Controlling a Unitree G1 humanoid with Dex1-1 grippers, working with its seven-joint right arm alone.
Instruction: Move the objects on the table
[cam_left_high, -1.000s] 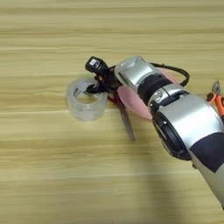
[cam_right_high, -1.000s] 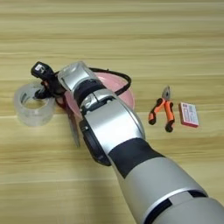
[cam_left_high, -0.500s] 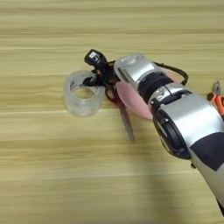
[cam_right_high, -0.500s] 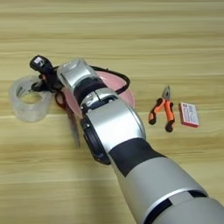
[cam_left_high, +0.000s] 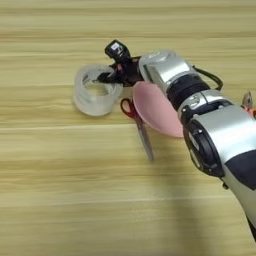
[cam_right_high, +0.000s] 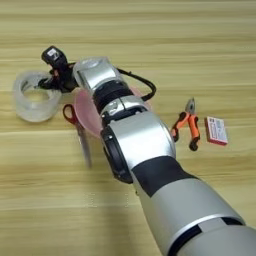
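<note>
Claw (cam_left_high: 111, 76) sits at the tape roll's (cam_left_high: 95, 91) right rim, 1 finger reaching inside; grip state: cannot tell. Table (cam_left_high: 60, 190): plate (cam_left_high: 157, 109) unmoved under forearm. Roll has moved up in view over 1 s, away from scissors (cam_left_high: 137, 125); push appears underway. Pliers (cam_right_high: 186, 129) lie well apart.

Pretty much all you get for surroundings is the table (cam_left_high: 60, 190), a light yellowish wood top with grain stripes running left to right, evenly lit with just some soft shadows on it.
</note>
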